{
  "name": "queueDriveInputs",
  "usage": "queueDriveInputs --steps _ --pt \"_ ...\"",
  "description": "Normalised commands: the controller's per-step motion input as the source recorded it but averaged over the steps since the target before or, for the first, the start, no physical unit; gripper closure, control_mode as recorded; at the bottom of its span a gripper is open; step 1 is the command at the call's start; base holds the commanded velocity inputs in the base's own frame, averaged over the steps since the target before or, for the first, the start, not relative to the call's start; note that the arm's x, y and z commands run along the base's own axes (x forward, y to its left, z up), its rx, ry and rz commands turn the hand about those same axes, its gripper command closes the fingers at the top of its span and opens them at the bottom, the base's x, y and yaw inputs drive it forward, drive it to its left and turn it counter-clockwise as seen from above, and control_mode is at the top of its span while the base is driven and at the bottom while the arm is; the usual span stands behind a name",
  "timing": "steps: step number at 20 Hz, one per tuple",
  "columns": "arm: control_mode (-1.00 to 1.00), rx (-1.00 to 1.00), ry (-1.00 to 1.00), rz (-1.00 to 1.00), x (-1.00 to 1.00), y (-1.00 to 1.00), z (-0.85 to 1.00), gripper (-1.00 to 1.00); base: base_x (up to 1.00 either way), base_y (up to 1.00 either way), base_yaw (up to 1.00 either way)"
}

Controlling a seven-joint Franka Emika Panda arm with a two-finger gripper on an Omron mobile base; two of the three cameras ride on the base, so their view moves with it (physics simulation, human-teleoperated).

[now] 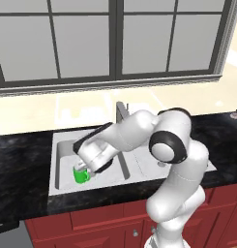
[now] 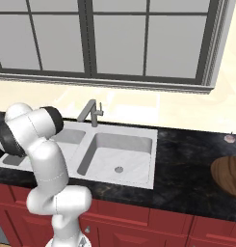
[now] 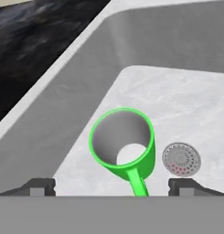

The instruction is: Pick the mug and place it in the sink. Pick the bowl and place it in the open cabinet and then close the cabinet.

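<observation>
Standing upright, mug (image 3: 125,146) handle toward tool (image 3: 112,186)

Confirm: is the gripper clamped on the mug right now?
No. In the hand view the mug stands on the sink floor beside the drain, with the fingertips spread clear of it.

Flat, even rendered light; pale glare on the wall behind the faucet (image 2: 92,114); soft shading inside the sink (image 3: 186,55); slightly soft, low-resolution pictures.
</observation>
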Motion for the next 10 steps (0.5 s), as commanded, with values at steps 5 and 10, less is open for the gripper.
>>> queueDriveInputs --steps 5,10 --pt "-1.0 -0.09 0.02 -0.07 0.0 0.0 0.98 -1.0 0.0 0.0 0.0" --pt "-1.0 -0.2 0.01 0.0 0.05 0.0 1.0 -1.0 0.0 0.0 0.0"
